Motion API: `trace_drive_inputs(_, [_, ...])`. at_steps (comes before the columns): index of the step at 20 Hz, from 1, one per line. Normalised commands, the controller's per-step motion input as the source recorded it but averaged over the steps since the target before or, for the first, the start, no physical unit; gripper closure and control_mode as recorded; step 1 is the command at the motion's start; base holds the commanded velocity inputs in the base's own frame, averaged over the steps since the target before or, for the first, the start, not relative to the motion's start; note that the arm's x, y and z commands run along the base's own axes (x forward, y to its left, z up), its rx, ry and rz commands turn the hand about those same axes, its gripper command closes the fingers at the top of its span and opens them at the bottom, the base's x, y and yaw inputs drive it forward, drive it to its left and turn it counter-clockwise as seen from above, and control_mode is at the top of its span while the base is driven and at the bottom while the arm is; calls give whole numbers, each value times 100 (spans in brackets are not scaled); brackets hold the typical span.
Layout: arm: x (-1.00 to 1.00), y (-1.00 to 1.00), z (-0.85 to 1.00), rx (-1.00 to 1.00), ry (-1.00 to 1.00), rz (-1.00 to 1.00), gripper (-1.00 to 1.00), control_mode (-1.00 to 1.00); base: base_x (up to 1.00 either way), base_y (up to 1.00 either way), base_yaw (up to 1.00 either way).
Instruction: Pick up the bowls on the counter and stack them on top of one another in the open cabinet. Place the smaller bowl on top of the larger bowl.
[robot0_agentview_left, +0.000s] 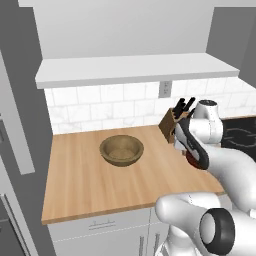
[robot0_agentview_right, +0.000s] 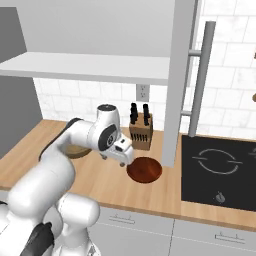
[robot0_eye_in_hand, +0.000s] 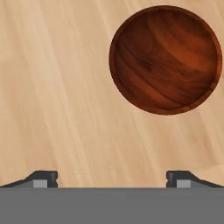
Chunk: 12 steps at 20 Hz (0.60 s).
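In the left base view the arm covers nearly all of the smaller bowl (robot0_agentview_left: 189, 159), leaving a dark sliver. In the right base view the arm hides most of the larger bowl (robot0_agentview_right: 76, 151). The stovetop (robot0_agentview_right: 220, 170) is cut by the right edge.

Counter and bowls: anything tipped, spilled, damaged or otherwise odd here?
Nothing stands out. The larger bowl and the smaller bowl both sit upright and apart on the counter; the open gripper holds nothing.
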Motion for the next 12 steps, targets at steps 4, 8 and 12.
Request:
trace_drive_inputs(4, [47,-58,-3,-2,17,-10,-100,-100,0,0,0])
trace_drive_inputs(8, [2,-71,-24,1,3,-11,-100,-100,0,0,0])
trace_drive_inputs(12, [0,-66,-31,7,0,-6,-100,-100,0,0,0])
